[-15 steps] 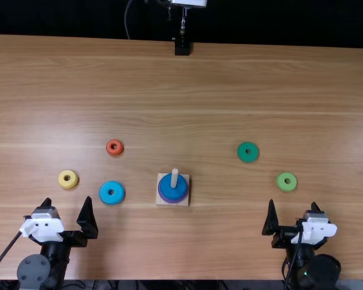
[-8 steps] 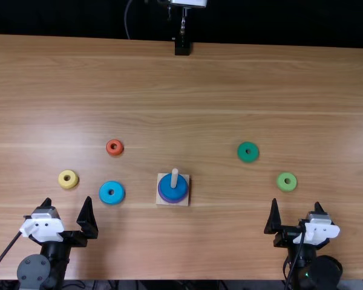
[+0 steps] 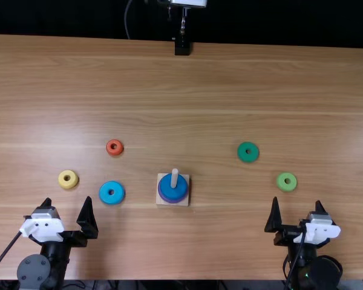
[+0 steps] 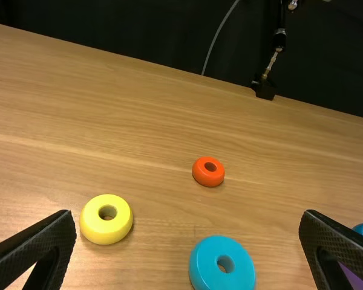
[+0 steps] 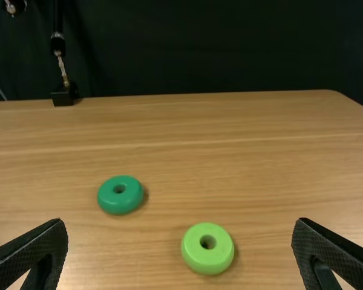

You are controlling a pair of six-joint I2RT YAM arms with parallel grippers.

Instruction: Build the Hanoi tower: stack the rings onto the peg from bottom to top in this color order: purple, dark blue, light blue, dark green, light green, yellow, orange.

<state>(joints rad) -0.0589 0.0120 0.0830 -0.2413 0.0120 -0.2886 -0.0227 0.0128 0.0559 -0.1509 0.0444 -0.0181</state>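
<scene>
In the top view a dark blue ring [image 3: 173,188] lies over a purple ring [image 3: 163,196] around the peg [image 3: 174,177]. Left of the base lie the light blue ring [image 3: 112,193], yellow ring [image 3: 68,179] and orange ring [image 3: 114,147]; to its right, the dark green ring [image 3: 248,152] and light green ring [image 3: 287,182]. My left gripper [image 3: 68,212] is open near the yellow and light blue rings, likewise my left gripper [image 4: 187,226] in its wrist view. My right gripper [image 3: 297,212] stands open just nearer than the light green ring; its wrist view shows my right gripper [image 5: 178,232] holding nothing.
The wooden table [image 3: 187,84] extends beyond the rings to a dark backdrop. A black stand [image 3: 182,47] is at its far edge, and the square peg base [image 3: 161,200] sits near the middle.
My right gripper has shifted slightly to the right in the top view. The left gripper, the rings and the peg stand where they were.
</scene>
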